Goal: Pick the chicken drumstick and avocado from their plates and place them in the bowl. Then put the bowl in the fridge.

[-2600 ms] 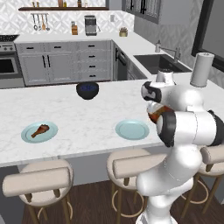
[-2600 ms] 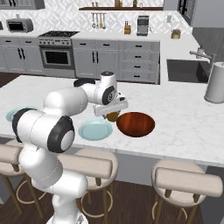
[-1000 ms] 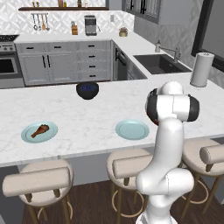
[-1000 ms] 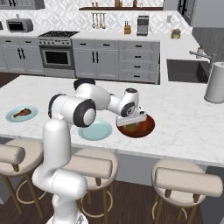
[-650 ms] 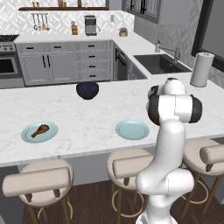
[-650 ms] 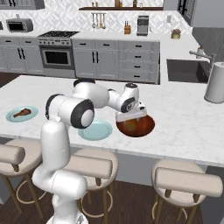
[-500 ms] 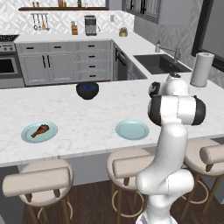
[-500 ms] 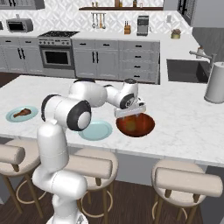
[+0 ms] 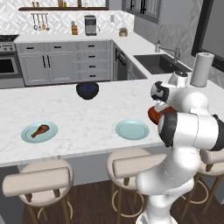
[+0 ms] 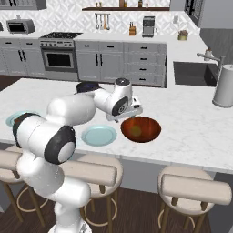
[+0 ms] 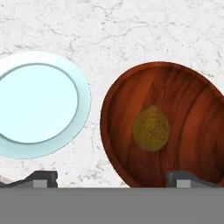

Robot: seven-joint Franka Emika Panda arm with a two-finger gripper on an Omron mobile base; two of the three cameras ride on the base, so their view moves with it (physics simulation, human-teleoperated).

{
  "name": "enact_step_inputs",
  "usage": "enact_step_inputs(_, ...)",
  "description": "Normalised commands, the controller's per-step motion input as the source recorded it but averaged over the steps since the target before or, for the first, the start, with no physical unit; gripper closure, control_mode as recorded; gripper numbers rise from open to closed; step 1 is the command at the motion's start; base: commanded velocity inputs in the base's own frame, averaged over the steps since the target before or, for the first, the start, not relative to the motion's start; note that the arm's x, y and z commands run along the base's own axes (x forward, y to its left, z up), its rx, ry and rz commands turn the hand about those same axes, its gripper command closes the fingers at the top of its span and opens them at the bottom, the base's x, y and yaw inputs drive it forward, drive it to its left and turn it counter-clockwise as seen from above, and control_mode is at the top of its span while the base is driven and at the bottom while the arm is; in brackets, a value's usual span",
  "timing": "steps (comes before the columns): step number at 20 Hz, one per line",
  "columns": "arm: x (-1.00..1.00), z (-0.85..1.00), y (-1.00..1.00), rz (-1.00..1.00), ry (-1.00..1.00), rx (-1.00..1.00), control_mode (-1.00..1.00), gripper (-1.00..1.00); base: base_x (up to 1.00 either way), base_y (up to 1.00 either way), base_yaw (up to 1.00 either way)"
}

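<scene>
Nearest us, our gripper (image 11: 111,177) hangs spread wide and holding nothing, just above the bowl (image 11: 192,105). The avocado (image 11: 151,127) lies in the bowl's middle, so that half looks done. Just beside the bowl sits the emptied plate (image 10: 98,135). Well away from the bowl along the counter, the chicken drumstick (image 9: 40,130) rests on the other plate (image 9: 27,135). We judge the next move is a long reach there to grasp it.
</scene>
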Motion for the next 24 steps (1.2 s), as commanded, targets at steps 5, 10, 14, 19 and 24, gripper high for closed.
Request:
enact_step_inputs(5,-0.96,0.0,0.99,-0.17,-0.04,0.0,-1.0,-1.0,0.0,0.0,0.0)
enact_step_inputs(10,-0.47,0.04,1.0,-0.1,0.0,0.0,-1.0,-1.0,0.0,0.0,0.0)
enact_step_inputs(14,-0.37,0.09,1.0,-0.03,-0.03,0.0,-1.0,-1.0,0.0,0.0,0.0)
enact_step_inputs(19,-0.1,0.01,1.0,-0.05,-0.02,0.0,-1.0,-1.0,0.0,0.0,0.0)
enact_step_inputs(24,0.05,0.07,0.98,-0.01,0.0,0.07,-1.0,-1.0,0.0,0.0,0.0)
